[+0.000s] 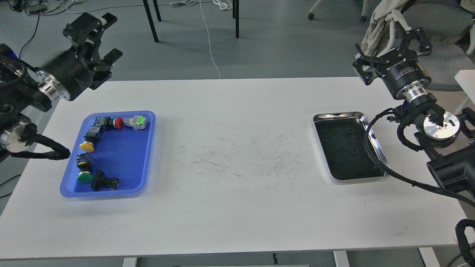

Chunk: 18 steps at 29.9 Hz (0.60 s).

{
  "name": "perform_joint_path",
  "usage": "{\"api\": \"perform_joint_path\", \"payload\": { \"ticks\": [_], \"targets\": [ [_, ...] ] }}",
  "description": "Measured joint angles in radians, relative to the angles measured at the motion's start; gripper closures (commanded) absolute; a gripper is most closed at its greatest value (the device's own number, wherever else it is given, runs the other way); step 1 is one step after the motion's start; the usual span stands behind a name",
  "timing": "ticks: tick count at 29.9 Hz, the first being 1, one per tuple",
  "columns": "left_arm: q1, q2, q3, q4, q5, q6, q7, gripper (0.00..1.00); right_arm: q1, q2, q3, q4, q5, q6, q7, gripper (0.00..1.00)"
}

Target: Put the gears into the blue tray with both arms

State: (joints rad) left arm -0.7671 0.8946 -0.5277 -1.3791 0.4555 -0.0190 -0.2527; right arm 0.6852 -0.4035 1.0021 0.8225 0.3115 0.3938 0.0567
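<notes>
The table (pixel 237 167) was a plain white slab, matte, with a patch of fine dark scratch marks (pixel 245 155) smeared across its middle. Behind it the room had a grey-green floor (pixel 278 37), some black chair legs (pixel 150 18), a white cable (pixel 209 40) trailing toward the table's far edge, and an office chair with a beige cloth (pixel 382 22) draped on it off the far right corner.

On the table's left side sat the blue tray (pixel 146 148), shallow plastic, rounded corners, raised rim. Along its left and far sides lay push-button switches with red (pixel 118 122), yellow (pixel 86 147) and green (pixel 85 177) caps, plus a greyish one with a light green face (pixel 136 122), and near its front edge a black boxy plug (pixel 104 181) with prongs.

On the table's right side was a shiny steel tray (pixel 374 142) with a dark bottom. Two tiny dark specks in there, one (pixel 348 130) nearer the far rim and one (pixel 354 152) about mid-tray, were only marks on the bottom as far as I could make out; the tray was empty.

My left gripper (pixel 98 48) hung above the table's far left corner, fingers spread apart, holding nothing. My right gripper (pixel 393 42) hovered past the far right corner, claw fingers splayed wide, also empty.
</notes>
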Motion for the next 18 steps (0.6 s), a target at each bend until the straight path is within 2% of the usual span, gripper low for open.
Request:
{"api": "perform_joint_path", "payload": {
  "ticks": [12,18],
  "targets": [
    [-0.001,-0.056,-0.013,0.015,-0.01,0.027,0.01,0.02,0.002,-0.011,-0.038,0.0,-0.001,0.026,0.001,0.01],
    [-0.001,-0.059,-0.026,0.025,-0.044,0.046,0.004,0.02,0.107,-0.164,-0.251,0.054,-0.084,0.064,-0.01,0.01]
  ]
}}
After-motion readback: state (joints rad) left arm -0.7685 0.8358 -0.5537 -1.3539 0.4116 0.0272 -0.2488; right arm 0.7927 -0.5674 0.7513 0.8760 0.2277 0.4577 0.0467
